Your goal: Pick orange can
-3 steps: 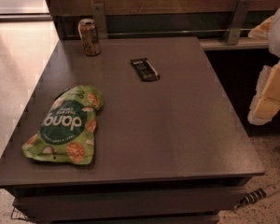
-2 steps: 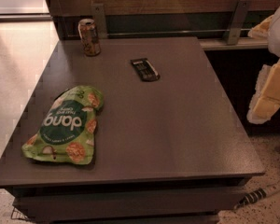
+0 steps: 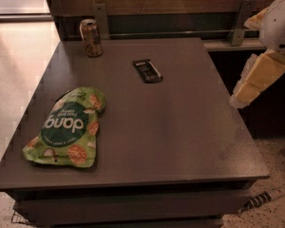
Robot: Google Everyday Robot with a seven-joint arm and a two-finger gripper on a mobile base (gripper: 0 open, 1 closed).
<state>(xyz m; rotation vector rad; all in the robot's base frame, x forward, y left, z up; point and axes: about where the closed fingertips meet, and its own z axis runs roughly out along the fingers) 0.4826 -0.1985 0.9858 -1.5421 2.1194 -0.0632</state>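
The orange can point(image 3: 91, 37) stands upright at the far left corner of the dark table point(image 3: 180, 127); it is slim, orange-brown with darker markings and a silver top rim. My gripper point(image 3: 259, 80), white with yellowish parts, hangs at the right edge of the view, beyond the table's right side and far from the can. It holds nothing that I can see.
A green snack bag point(image 3: 66, 127) lies flat on the table's left front. A small black bar-shaped object point(image 3: 147, 71) lies near the table's far middle. A wall rail with metal brackets point(image 3: 100, 18) runs behind the table. A cable point(image 3: 261, 199) lies on the floor at the right.
My gripper has moved a little left at the right edge of the view. The can, the bag and the black object have not moved.
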